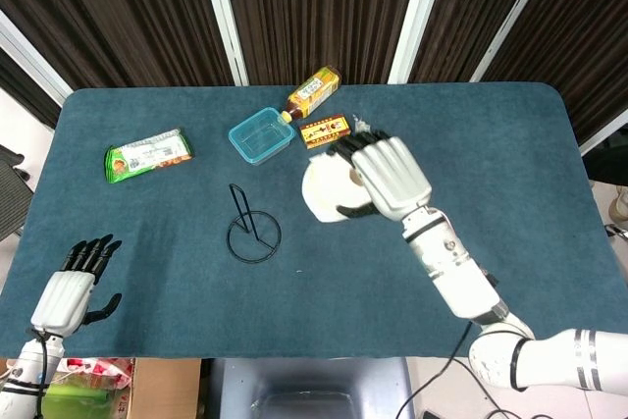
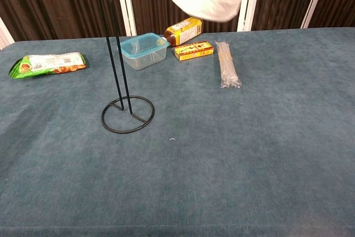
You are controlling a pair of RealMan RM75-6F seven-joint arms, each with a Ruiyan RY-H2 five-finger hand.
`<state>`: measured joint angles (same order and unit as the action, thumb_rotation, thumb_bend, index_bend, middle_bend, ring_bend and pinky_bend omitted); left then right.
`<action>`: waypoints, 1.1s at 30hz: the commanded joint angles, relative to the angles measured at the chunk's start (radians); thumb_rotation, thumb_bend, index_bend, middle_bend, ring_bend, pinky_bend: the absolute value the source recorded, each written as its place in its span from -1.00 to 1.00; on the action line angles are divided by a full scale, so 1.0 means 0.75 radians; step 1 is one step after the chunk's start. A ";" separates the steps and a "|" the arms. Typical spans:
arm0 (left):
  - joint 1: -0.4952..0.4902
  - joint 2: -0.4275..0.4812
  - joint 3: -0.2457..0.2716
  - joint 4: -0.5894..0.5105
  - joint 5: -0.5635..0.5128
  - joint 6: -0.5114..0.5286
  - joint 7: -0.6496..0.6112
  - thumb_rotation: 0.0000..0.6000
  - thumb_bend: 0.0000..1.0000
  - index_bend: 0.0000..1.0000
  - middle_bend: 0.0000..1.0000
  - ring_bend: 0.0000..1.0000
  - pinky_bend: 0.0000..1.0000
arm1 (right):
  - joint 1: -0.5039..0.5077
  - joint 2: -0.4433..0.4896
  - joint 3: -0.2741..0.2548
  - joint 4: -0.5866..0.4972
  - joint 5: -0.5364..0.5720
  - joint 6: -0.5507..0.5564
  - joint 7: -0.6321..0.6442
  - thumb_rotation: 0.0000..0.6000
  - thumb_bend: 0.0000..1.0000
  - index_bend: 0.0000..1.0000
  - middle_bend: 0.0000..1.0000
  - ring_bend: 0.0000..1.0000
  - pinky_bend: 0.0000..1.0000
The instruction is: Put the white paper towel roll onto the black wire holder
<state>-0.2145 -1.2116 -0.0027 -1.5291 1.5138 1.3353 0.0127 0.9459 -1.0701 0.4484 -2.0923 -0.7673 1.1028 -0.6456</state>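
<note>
Right hand (image 1: 391, 176) grips the roll (image 1: 324, 188), lifted off the worktop (image 1: 510, 154) at two o'clock from the holder (image 1: 253, 227); chest view crops its top. Left hand (image 1: 71, 289) lies empty, fingers apart.

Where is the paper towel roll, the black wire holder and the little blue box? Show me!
paper towel roll (image 1: 322, 186), head view, on its white side left of the right hand (image 1: 391, 176).
black wire holder (image 2: 128, 114), chest view, on its round base ring.
blue box (image 2: 143, 50), chest view, on its front wall.
</note>
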 commanded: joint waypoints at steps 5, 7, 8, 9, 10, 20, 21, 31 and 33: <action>0.037 0.008 -0.015 0.028 -0.020 0.066 -0.044 1.00 -0.27 -1.00 -1.00 -1.00 -0.89 | 0.427 -0.118 0.208 0.006 0.450 0.132 -0.220 1.00 -0.41 0.64 0.37 0.38 0.47; 0.053 0.014 -0.015 0.037 -0.017 0.092 -0.062 1.00 -0.27 -1.00 -1.00 -1.00 -0.89 | 0.494 -0.150 0.221 0.031 0.526 0.153 -0.250 1.00 -0.41 0.64 0.37 0.38 0.47; 0.059 0.015 -0.016 0.042 -0.020 0.101 -0.069 1.00 -0.27 -1.00 -1.00 -1.00 -0.89 | 0.534 -0.169 0.225 0.051 0.562 0.168 -0.270 1.00 -0.41 0.64 0.37 0.38 0.47; 0.065 0.018 -0.015 0.044 -0.020 0.108 -0.073 1.00 -0.27 -1.00 -1.00 -1.00 -0.89 | 0.559 -0.184 0.227 0.065 0.584 0.180 -0.280 1.00 -0.41 0.64 0.37 0.38 0.47; 0.070 0.021 -0.013 0.045 -0.019 0.113 -0.077 1.00 -0.27 -1.00 -1.00 -1.00 -0.89 | 0.582 -0.198 0.228 0.080 0.605 0.190 -0.288 1.00 -0.41 0.64 0.37 0.38 0.47; 0.098 0.040 -0.008 0.055 -0.018 0.137 -0.112 1.00 -0.27 -1.00 -1.00 -1.00 -0.89 | 0.731 -0.307 0.193 0.208 0.822 0.209 -0.350 1.00 -0.41 0.64 0.37 0.38 0.47; 0.089 0.038 -0.016 0.055 -0.022 0.127 -0.111 1.00 -0.27 -1.00 -1.00 -1.00 -0.89 | 0.741 -0.310 0.190 0.211 0.841 0.207 -0.356 1.00 -0.41 0.64 0.37 0.38 0.47; 0.084 0.032 -0.033 0.041 -0.047 0.115 -0.070 1.00 -0.27 -1.00 -1.00 -1.00 -0.89 | 0.853 -0.399 0.153 0.314 0.930 0.231 -0.434 1.00 -0.41 0.63 0.37 0.38 0.47; 0.086 0.033 -0.034 0.039 -0.047 0.115 -0.068 1.00 -0.27 -1.00 -1.00 -1.00 -0.89 | 0.881 -0.433 0.144 0.351 0.962 0.248 -0.458 1.00 -0.41 0.62 0.37 0.38 0.47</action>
<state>-0.1503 -1.1865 -0.0279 -1.5000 1.4782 1.4218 -0.0386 1.5898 -1.3753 0.5652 -1.8485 -0.0644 1.2770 -0.9720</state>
